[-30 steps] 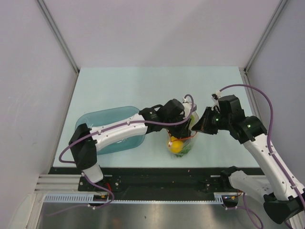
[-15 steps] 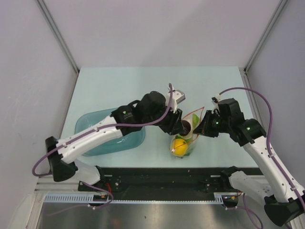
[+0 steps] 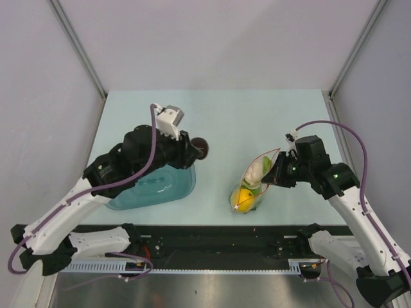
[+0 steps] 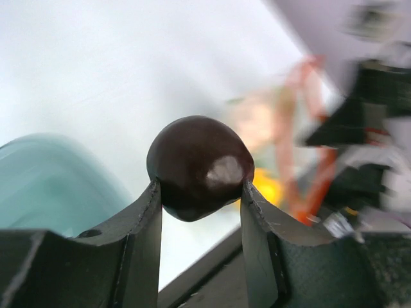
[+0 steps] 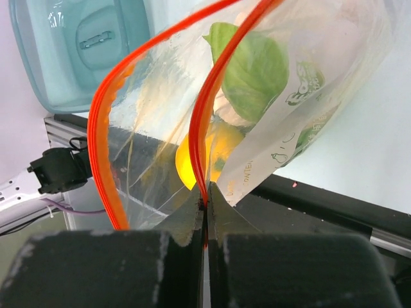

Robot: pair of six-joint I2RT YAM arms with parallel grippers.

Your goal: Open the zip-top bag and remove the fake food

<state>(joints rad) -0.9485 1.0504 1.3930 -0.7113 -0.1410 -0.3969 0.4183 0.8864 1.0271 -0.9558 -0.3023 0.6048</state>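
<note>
Zip-top bag (image 3: pixel 255 183) stands open near the table's (image 3: pixel 160 115) front edge, right of centre, yellow fruit (image 3: pixel 243 197) and lettuce (image 5: pixel 250 70) inside. Right gripper (image 5: pixel 205 208) is clenched on its zip strip (image 5: pixel 209 115). Farther back, left gripper (image 4: pixel 200 192) grasps the dark piece (image 4: pixel 198 168) by the teal tray's (image 3: pixel 135 192) far right corner. Removal is underway; next is probably a drop into the tray.

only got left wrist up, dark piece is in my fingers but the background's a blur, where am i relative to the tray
observer: the top view puts the left gripper with the dark piece by the far right corner of the teal tray, not over its middle.
operator: is the bag held
observer: yes, the right gripper is shut on one red zip strip of the zip-top bag, and the mouth gapes open.
operator: what's inside it
observer: a yellow fruit, green lettuce and a white cauliflower.
</note>
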